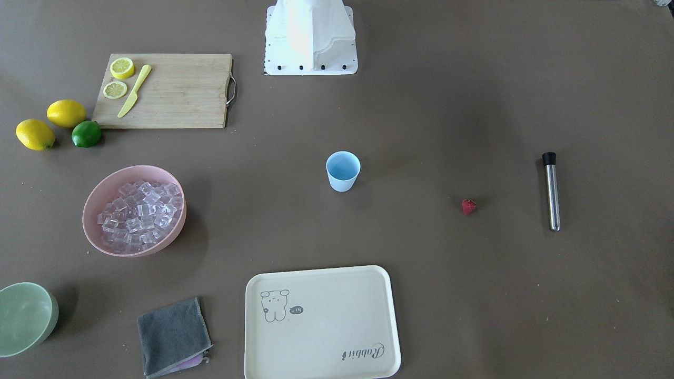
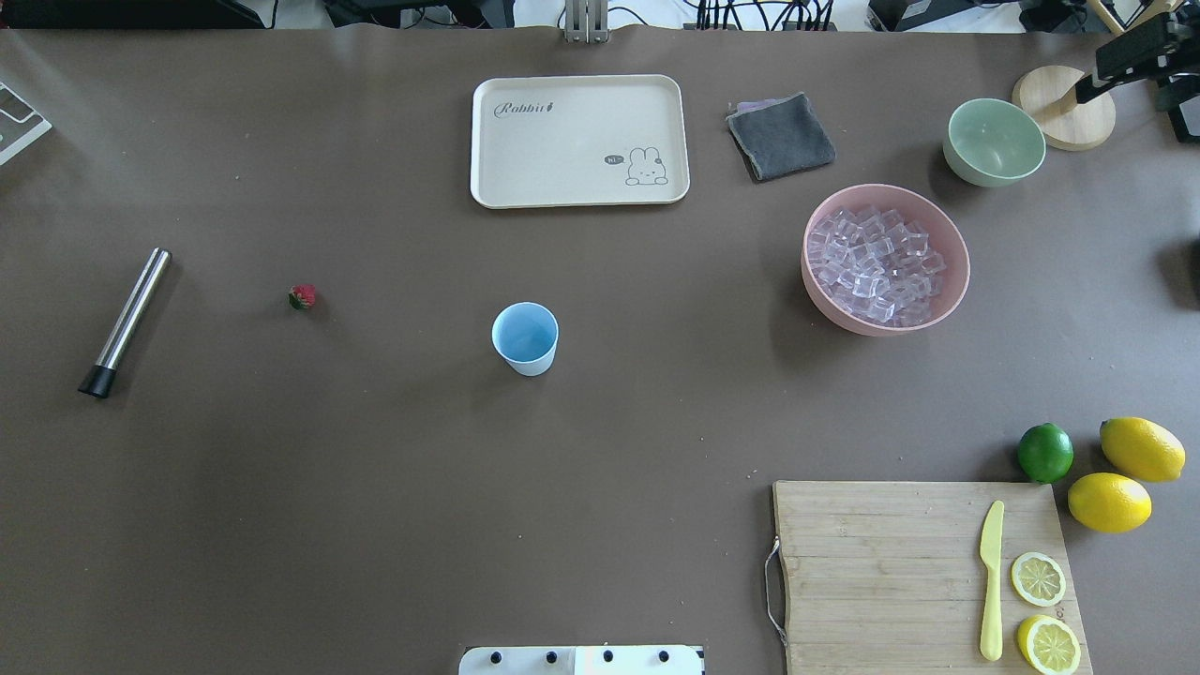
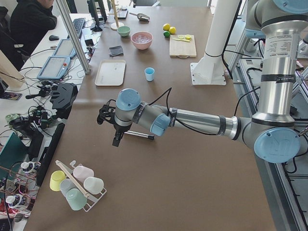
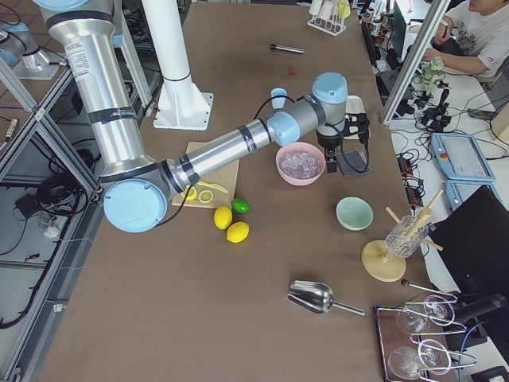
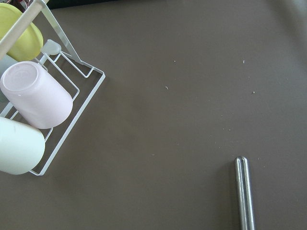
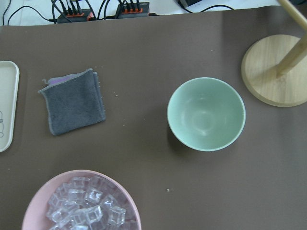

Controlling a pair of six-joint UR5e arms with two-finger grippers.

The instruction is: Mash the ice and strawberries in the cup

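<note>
The light-blue cup [image 1: 343, 170] stands upright and empty mid-table, also in the overhead view [image 2: 525, 337]. The strawberry [image 1: 468, 206] lies alone on the table between the cup and a steel muddler [image 1: 551, 190]. The ice [image 1: 138, 213] fills the pink bowl [image 1: 92, 210]. My left gripper [image 3: 115, 134] hangs over the table near the muddler [image 5: 244, 191]; it is open. My right gripper [image 4: 332, 155] hovers beside the pink bowl [image 4: 301, 163]; it is open too.
A cream tray [image 2: 579, 141], a grey cloth [image 2: 781, 136] and a pale green bowl [image 2: 994, 142] lie across the table from me. A cutting board [image 2: 923, 572] with lemon slices and a knife, two lemons and a lime are near right. A cup rack [image 5: 33, 100] stands far left.
</note>
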